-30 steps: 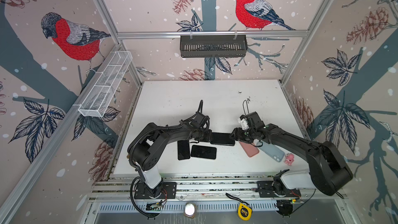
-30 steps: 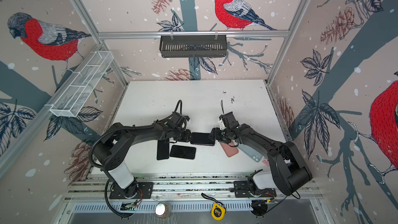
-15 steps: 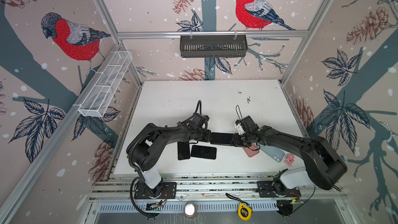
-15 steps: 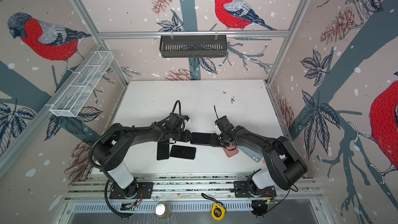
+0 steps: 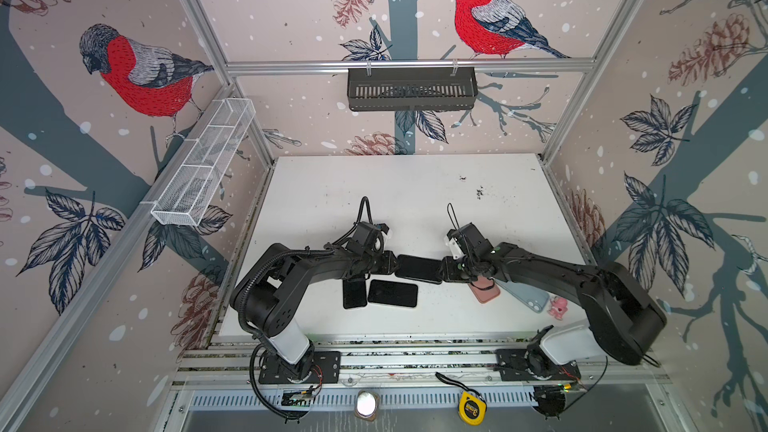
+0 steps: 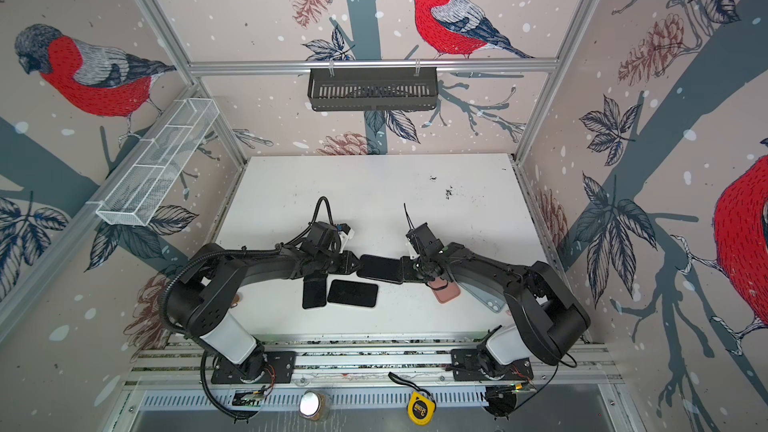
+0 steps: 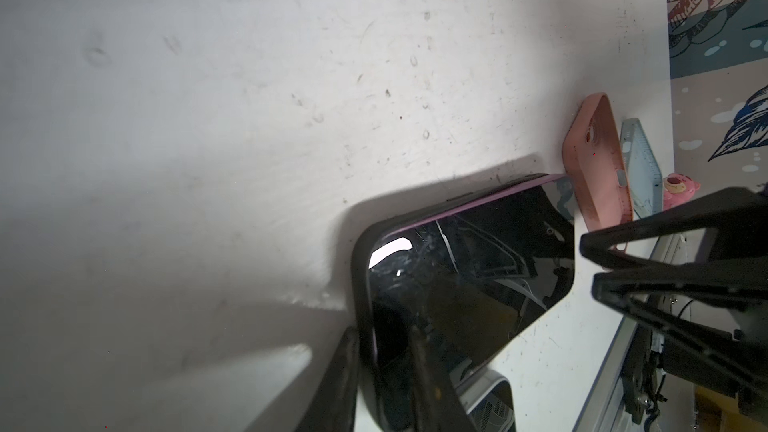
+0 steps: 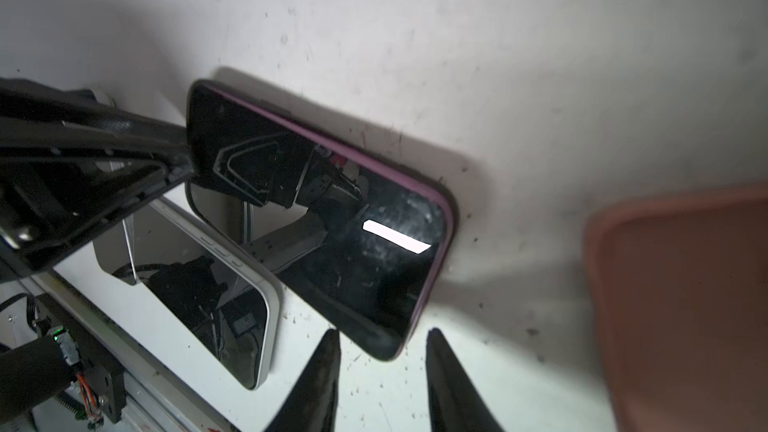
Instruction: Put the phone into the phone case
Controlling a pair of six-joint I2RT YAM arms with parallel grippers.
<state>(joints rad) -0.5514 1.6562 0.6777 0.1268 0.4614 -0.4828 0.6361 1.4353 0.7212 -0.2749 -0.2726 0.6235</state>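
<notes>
Both top views: the phone [image 5: 417, 268] lies crosswise at the middle of the white table [image 5: 374, 184], spanning the gap between the two arms. The left gripper [image 5: 392, 265] meets its left end and the right gripper [image 5: 444, 271] its right end. Just nearer the robot's bases two other dark phones [image 5: 354, 295] [image 5: 392, 293] lie flat, side by side. Under the right arm are a pink case [image 5: 487, 292], a pale blue case [image 5: 524, 297] and a small pink toy [image 5: 557, 310]. Left wrist view: the left gripper [image 7: 380, 351] is pinched on the near end of the phone [image 7: 478, 284], one finger on the glass and one behind it. A black phone case [image 7: 360, 276] wraps the phone's corner and runs outside its purple edge – the phone sits within it, though how fully cannot be told. It casts a shadow on the table. The right gripper [image 7: 588, 265] points at the far end, its tips just beside it; contact cannot be judged here. Right wrist view: the right gripper [image 8: 382, 332] is spread, and its two fingers [image 8: 324, 376] flank the phone's near corner without closing on it. The phone overlaps a silver-rimmed phone [image 8: 199, 284], and the left gripper [image 8: 178, 160] clamps its far end.
</notes>
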